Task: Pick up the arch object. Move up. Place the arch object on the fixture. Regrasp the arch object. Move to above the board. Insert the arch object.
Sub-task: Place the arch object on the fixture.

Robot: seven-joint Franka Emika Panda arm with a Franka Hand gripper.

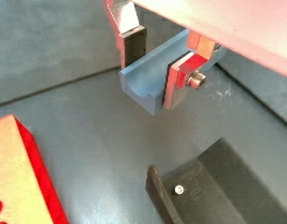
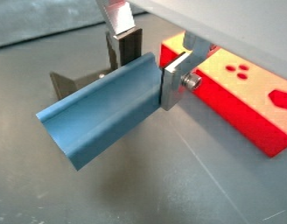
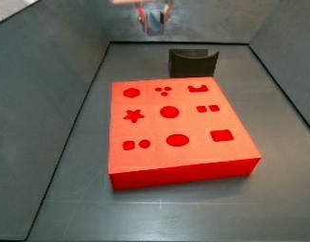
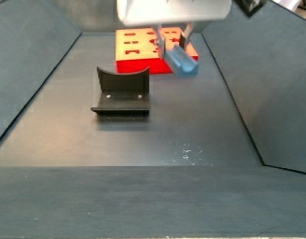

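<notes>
Jaws clamp arch (image 2: 99, 118) near one end, aloft | fixture (image 4: 120, 91) below | risk: off-centre grip lets arch pivot, missing notch

Clearance and obstructions around the raised hand

The hand (image 4: 175, 39) hangs well above the floor (image 4: 181, 140), its fingers clamped on the arch object (image 4: 183, 62), with open air beneath. The fixture (image 4: 120, 91) stands on the floor beside and below the arch object, apart from it. The board (image 3: 177, 128) fills the middle of the floor in a side view; bare floor strips run along both its sides, bounded by sloping walls (image 3: 57, 76).
</notes>
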